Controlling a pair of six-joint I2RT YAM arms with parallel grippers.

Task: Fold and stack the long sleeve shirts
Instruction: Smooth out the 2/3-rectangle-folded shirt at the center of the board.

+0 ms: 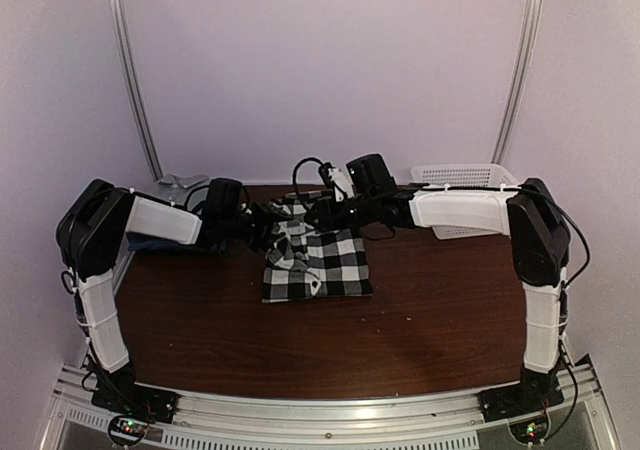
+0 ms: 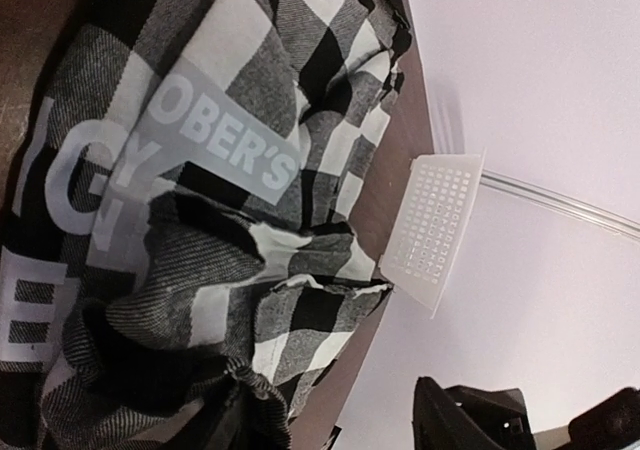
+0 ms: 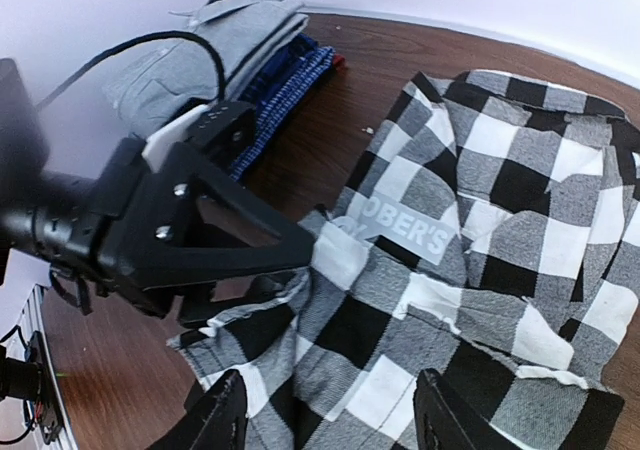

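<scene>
Fingers (image 3: 225, 420) of your right gripper (image 3: 335, 425) stand parted, gripping nothing; black-and-white checked cloth shirt (image 3: 500, 200) lies beneath them. Left gripper (image 3: 290, 253) rests on its edge, opening unclear, likely pinning the fold.

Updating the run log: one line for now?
shirt: plaid, part-folded, mid-table | right jaws: open over shirt | left jaws: at shirt edge, state unclear

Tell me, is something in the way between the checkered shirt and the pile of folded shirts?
Yes. The left hand sits right between the plaid shirt and the folded pile.
</scene>
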